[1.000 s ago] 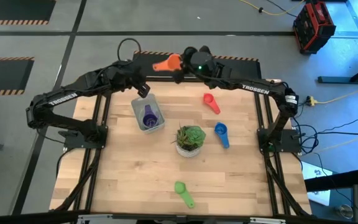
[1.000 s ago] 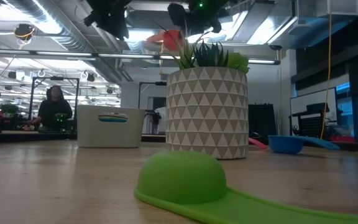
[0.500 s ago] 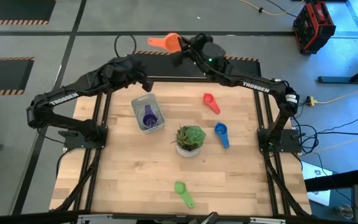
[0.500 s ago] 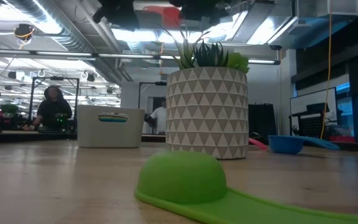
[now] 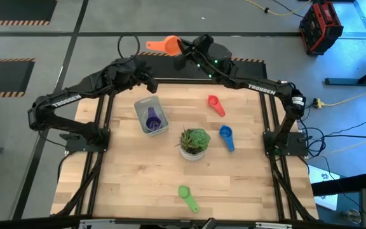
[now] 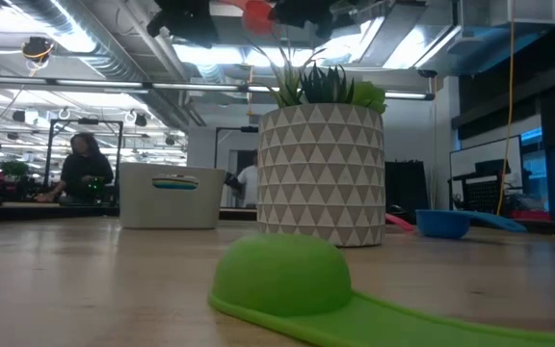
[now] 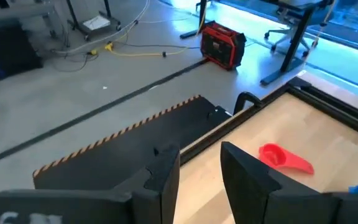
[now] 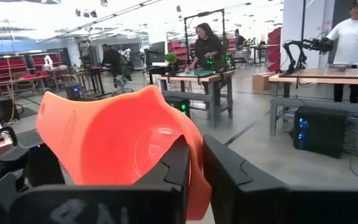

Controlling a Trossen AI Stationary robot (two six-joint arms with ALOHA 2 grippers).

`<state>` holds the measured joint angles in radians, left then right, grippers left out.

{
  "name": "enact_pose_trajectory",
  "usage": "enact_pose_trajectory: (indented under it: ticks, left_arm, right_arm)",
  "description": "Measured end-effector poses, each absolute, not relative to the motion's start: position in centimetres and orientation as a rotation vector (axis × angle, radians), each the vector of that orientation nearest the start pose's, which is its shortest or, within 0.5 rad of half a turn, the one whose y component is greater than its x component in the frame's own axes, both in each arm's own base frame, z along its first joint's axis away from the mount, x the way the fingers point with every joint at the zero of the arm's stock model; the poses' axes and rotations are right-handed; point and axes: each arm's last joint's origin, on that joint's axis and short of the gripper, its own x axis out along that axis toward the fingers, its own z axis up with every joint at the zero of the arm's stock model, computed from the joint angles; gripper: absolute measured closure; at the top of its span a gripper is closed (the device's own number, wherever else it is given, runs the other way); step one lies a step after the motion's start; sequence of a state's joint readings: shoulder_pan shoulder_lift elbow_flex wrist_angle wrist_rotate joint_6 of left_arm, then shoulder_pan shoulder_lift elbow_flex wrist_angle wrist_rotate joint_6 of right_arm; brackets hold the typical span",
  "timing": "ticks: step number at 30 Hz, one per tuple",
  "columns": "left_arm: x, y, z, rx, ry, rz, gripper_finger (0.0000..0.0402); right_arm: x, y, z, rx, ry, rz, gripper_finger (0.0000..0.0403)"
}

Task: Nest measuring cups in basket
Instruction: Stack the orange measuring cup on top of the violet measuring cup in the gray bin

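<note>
Down in the low view, the green cup (image 6: 287, 280) fills the near foreground, blurred, its handle cut off at the right edge. The plant pot (image 6: 321, 173) hides most of the red cup (image 6: 398, 222). From above, the basket (image 5: 150, 116) shows a purple cup (image 5: 152, 117); anything nested beneath it can't be made out. The orange cup's (image 8: 123, 149) lower part sits hidden behind the right gripper's fingers (image 8: 173, 180).

- "TROSSEN" in white letters runs along the left arm (image 5: 64, 100) in the high view.
- "TROSSEN" in white letters also stands on the right arm (image 5: 261, 89).
- No other text is legible.
</note>
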<state>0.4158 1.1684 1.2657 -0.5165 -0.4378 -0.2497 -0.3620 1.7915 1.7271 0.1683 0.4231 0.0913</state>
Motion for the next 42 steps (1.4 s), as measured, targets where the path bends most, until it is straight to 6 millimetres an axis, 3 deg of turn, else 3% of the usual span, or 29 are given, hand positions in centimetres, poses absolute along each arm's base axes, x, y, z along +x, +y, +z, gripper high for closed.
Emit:
enact_pose_trajectory:
  ticks: [3, 11, 15, 20, 26, 31, 37, 42]
  left_arm:
    - [21.4, 10.7, 38.4, -0.264, 0.392, 0.907, 0.0292]
    - [20.5, 9.0, 35.9, -0.327, 0.627, 1.011, 0.0292]
    - [19.4, 7.5, 33.1, -0.330, 0.719, 1.081, 0.0292]
    - [17.9, 6.2, 28.8, -0.345, 0.750, 1.027, 0.0292]
    - [17.7, 5.5, 24.2, -0.403, 0.659, 0.921, 0.0292]
    - [17.8, 5.5, 21.5, -0.458, 0.574, 0.918, 0.0292]
    - [18.7, 5.7, 21.2, -0.509, 0.365, 0.886, 0.0292]
    - [19.5, 6.0, 22.8, -0.465, 0.175, 0.853, 0.0292]
  right_arm:
    - [39.6, -16.1, 40.6, 0.073, -0.113, -0.779, 0.0361]
    - [42.6, -16.9, 36.0, 0.093, -0.021, -0.777, 0.0361]
    - [43.2, -17.4, 34.6, 0.093, 0.016, -0.772, 0.0361]
    - [43.3, -17.2, 33.6, 0.071, 0.137, -0.639, 0.0361]
    - [43.1, -16.9, 31.5, 0.082, 0.317, -0.542, 0.0361]
    - [43.1, -16.8, 28.6, 0.232, 0.131, -0.523, 0.0361]
    - [41.8, -16.8, 25.8, 0.364, -0.147, -0.633, 0.0361]
    - [41.3, -16.8, 25.2, 0.398, -0.197, -0.675, 0.0361]
